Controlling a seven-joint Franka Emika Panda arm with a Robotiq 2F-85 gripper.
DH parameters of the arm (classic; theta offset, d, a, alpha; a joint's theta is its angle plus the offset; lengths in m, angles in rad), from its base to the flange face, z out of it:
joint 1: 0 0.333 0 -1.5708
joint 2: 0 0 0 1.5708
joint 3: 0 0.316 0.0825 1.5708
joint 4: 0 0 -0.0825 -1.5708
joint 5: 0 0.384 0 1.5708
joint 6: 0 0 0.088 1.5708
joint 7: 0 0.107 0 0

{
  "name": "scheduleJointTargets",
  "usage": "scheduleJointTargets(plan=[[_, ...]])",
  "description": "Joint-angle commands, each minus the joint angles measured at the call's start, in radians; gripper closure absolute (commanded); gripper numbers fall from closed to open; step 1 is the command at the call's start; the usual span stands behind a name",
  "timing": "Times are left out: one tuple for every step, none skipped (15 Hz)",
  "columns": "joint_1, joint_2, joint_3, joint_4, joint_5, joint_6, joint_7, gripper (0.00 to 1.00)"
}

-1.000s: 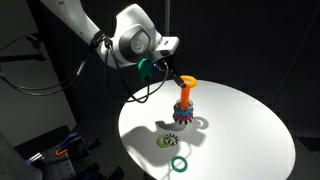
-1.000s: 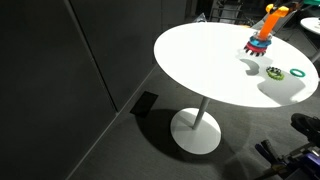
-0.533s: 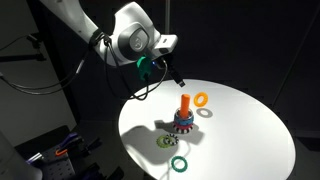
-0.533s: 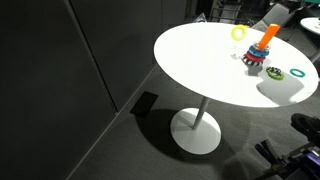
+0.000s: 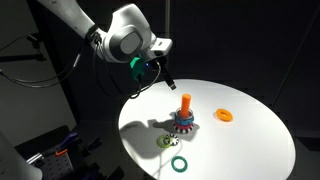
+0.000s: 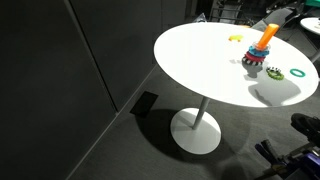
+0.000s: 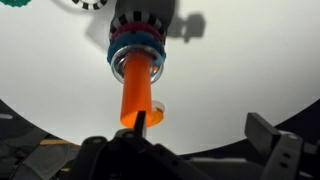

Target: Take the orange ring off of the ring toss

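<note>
**Clerk:** Item one, the orange ring [image 5: 225,115]. Where is it lying?

**Checker:** It is lying flat on the white table [image 5: 255,150], hole facing up. It is off the ring toss [image 5: 183,124] and apart from it. No long axis is showing (a round thing is offering the same hold from every side).

**Clerk:** Item two, the gripper [image 5: 163,78].

**Checker:** It is hanging raised clear of the table, well apart from the ring. In the wrist view its fingers [image 7: 268,135] are standing spread with nothing between them, so I am entering it as empty and unclenched.

**Clerk:** Which way is the ring lying from the pincer?

**Checker:** In an exterior view the upright orange peg [image 5: 185,103] is standing between the two. The gripper is sitting on one side of the toy and the ring on the opposite side. The wrist view is agreeing: the peg is filling the middle, and the ring is peeking out just beside it.

**Clerk:** Other stock?

**Checker:** A green ring [image 5: 178,163] and a pale yellow-green ring [image 5: 166,142] are lying near the toy's base.

**Clerk:** Status?

**Checker:** I am judging the task done, since the ring is sitting off the peg. Any further reach for it would be passing over or round the peg, and that would be risking a knock to the toy.
</note>
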Motion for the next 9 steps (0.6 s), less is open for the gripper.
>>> scheduleJointTargets(plan=[[-0.092,-0.082,0.135,-0.026,0.204,-0.136,-0.232,0.0],[-0.107,-0.089,0.156,-0.016,0.257,-0.178,-0.291,0.0],[-0.122,-0.096,0.17,-0.006,0.295,-0.217,-0.339,0.0],[-0.134,-0.103,0.179,0.003,0.323,-0.258,-0.383,0.0],[-0.146,-0.11,0.185,0.011,0.34,-0.299,-0.418,0.0],[-0.157,-0.116,0.188,0.021,0.352,-0.345,-0.453,0.0],[-0.167,-0.121,0.19,0.028,0.355,-0.381,-0.475,0.0],[-0.177,-0.124,0.191,0.037,0.35,-0.419,-0.492,0.0],[-0.185,-0.125,0.192,0.044,0.345,-0.446,-0.504,0.0]])
